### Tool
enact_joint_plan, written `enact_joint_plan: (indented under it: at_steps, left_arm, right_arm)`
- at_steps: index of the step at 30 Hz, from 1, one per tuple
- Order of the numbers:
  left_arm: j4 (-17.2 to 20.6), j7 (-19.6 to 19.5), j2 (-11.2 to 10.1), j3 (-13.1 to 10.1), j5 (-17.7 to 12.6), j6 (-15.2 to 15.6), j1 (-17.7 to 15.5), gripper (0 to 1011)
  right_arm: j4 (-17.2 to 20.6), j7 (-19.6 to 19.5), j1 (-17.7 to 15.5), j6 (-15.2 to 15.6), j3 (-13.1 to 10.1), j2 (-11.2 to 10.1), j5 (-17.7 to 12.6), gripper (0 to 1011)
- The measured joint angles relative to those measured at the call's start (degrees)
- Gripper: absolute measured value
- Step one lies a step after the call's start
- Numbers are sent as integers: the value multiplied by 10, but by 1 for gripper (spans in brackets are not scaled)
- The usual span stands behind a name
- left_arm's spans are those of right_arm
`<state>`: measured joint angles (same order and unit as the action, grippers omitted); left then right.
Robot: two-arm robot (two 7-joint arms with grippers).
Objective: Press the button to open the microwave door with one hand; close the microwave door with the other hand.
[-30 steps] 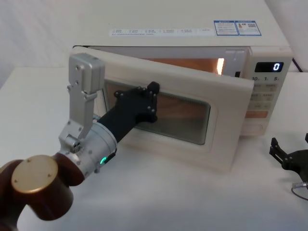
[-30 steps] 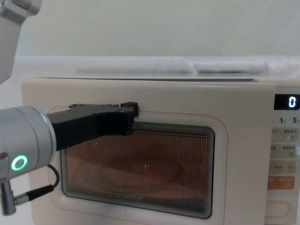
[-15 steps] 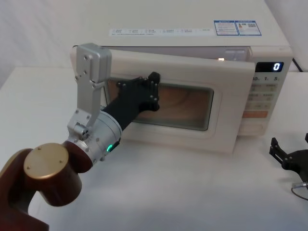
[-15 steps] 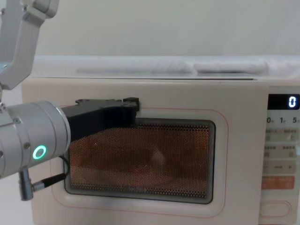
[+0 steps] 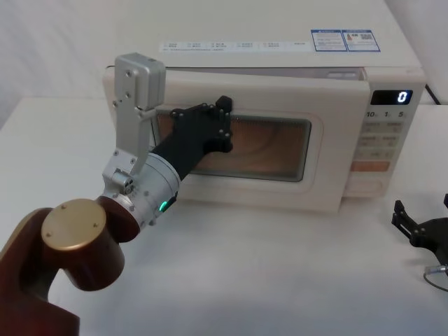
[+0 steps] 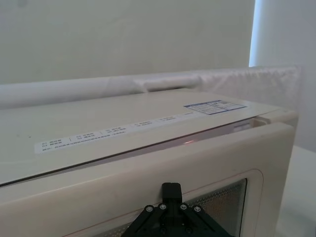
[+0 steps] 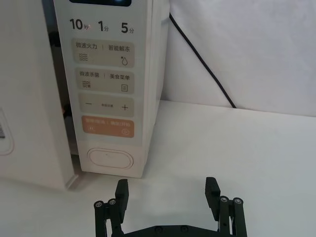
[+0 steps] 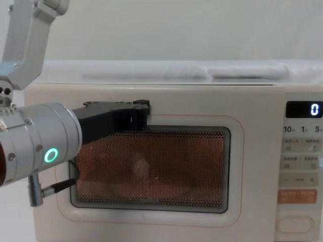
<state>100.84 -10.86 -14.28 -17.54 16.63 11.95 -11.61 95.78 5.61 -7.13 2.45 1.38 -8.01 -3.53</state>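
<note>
The microwave door (image 5: 323, 166) is swung almost flush with the oven, leaving a thin lit gap along its top edge (image 6: 187, 142). My left gripper (image 5: 222, 120) is shut, its black tip pressed flat against the door's upper left, just above the meshed window (image 8: 151, 169). The wide cream button (image 7: 110, 159) sits at the bottom of the control panel (image 5: 383, 143), untouched. My right gripper (image 7: 167, 190) rests open low over the table, a short way in front of the button. In the head view the right gripper (image 5: 422, 210) lies to the right of the oven.
The microwave stands on a white table (image 5: 280, 280) against a white wall. A black cable (image 7: 197, 54) runs down behind the oven's right side. My left arm's brown elbow (image 5: 70, 238) fills the near left. Its display (image 8: 314, 109) reads 0.
My left gripper has pushed the door back toward the oven, from well ajar to almost flush. The right gripper has not moved.
</note>
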Motion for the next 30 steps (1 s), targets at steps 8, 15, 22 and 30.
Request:
enact_joint_plan:
  at_steps: [8,15,22,30]
  left_arm:
    - [-11,6,11,2,-12,5,-6,0]
    - [-16,8,21,6,-21,7,-8,0]
    - [-17,11,28,8,-32,9,-9,0]
    - [-20,11,34,10,-40,10,-10,0]
  right_arm:
    - [0,0,0,0,0,0,0,1002]
    - [0,0,0,0,0,0,0,1002]
    - [0,0,0,0,0,0,0,1002]
    - [0,0,0,0,0,0,0,1002]
